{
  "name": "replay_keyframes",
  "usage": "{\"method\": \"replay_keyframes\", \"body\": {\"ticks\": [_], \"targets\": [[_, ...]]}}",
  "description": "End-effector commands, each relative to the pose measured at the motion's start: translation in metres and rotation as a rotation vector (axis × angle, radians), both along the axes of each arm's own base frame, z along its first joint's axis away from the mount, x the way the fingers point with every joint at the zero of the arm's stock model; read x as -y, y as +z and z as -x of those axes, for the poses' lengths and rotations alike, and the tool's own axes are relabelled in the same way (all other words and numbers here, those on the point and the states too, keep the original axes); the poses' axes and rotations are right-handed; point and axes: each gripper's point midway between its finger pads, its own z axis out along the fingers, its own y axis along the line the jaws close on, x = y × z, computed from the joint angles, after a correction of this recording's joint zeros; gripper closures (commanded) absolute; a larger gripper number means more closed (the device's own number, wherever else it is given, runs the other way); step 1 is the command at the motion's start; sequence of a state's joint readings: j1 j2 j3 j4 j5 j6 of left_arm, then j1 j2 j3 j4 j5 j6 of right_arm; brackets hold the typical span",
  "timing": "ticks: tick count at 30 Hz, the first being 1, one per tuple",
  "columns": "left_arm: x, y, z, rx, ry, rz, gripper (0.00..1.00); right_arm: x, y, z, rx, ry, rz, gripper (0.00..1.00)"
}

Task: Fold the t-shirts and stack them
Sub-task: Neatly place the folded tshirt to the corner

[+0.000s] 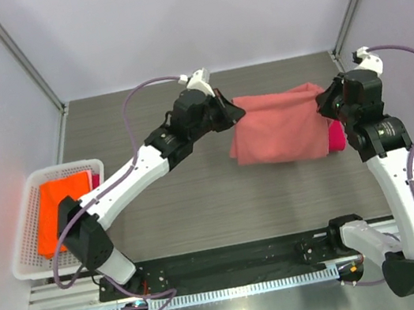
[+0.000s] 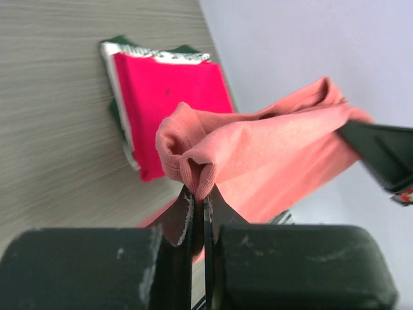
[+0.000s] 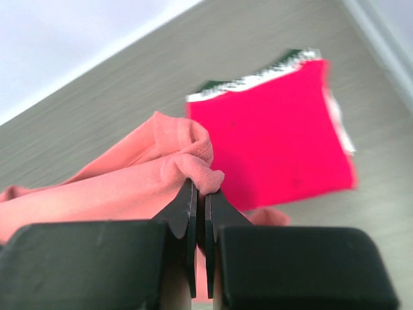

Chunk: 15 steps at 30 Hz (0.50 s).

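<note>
The salmon-pink t-shirt hangs stretched between my two grippers above the far right of the table. My left gripper is shut on its left top corner, seen as a bunched fold in the left wrist view. My right gripper is shut on its right top corner. A folded magenta t-shirt lies flat on the table under the right end; it also shows in the left wrist view and as a sliver in the top view. The bright orange t-shirt lies in the basket.
A white lattice basket stands at the table's left edge. Something folded with a green and white edge lies under the magenta shirt. Grey walls close the back and sides.
</note>
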<state>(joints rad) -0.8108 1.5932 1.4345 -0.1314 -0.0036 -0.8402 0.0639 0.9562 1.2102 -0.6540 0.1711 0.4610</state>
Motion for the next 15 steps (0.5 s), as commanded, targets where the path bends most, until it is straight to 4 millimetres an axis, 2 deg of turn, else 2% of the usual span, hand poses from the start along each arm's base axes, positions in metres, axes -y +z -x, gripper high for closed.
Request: {"method": "replay_keyframes", "body": {"ticks": [1, 4, 5, 6, 7, 8, 10, 12, 13, 14, 15], "targets": [[0.031, 0.016, -0.01, 0.014, -0.018, 0.046, 1.0, 0.052, -0.014, 0.001, -0.092, -0.196, 0.087, 0.99], [0.055, 0.001, -0.016, -0.009, -0.031, 0.041, 1.0, 0.066, -0.028, -0.015, -0.145, -0.221, 0.047, 0.99], [0.064, 0.012, -0.018, 0.008, -0.036, 0.061, 1.0, 0.07, -0.031, -0.019, -0.155, -0.227, 0.035, 0.99], [0.068, 0.011, -0.021, 0.006, -0.035, 0.061, 1.0, 0.073, -0.032, -0.022, -0.16, -0.227, 0.021, 0.99], [0.077, -0.005, -0.028, -0.017, -0.032, 0.05, 1.0, 0.084, -0.031, -0.024, -0.158, -0.252, 0.014, 0.99], [0.082, 0.002, -0.032, -0.009, -0.028, 0.064, 1.0, 0.089, -0.034, -0.027, -0.167, -0.263, 0.009, 0.99], [0.09, -0.005, -0.038, -0.025, -0.026, 0.064, 1.0, 0.097, -0.033, -0.032, -0.163, -0.275, -0.002, 0.99], [0.099, -0.013, -0.048, -0.035, -0.013, 0.064, 1.0, 0.106, -0.039, -0.038, -0.179, -0.292, -0.016, 0.99], [0.105, -0.027, -0.052, -0.05, -0.013, 0.051, 1.0, 0.11, -0.042, -0.039, -0.185, -0.297, -0.021, 0.99], [0.108, -0.027, -0.055, -0.047, -0.012, 0.052, 1.0, 0.112, -0.048, -0.042, -0.198, -0.301, -0.023, 0.99], [0.111, -0.02, -0.058, -0.039, -0.01, 0.066, 1.0, 0.115, -0.048, -0.045, -0.191, -0.304, -0.022, 0.99]]}}
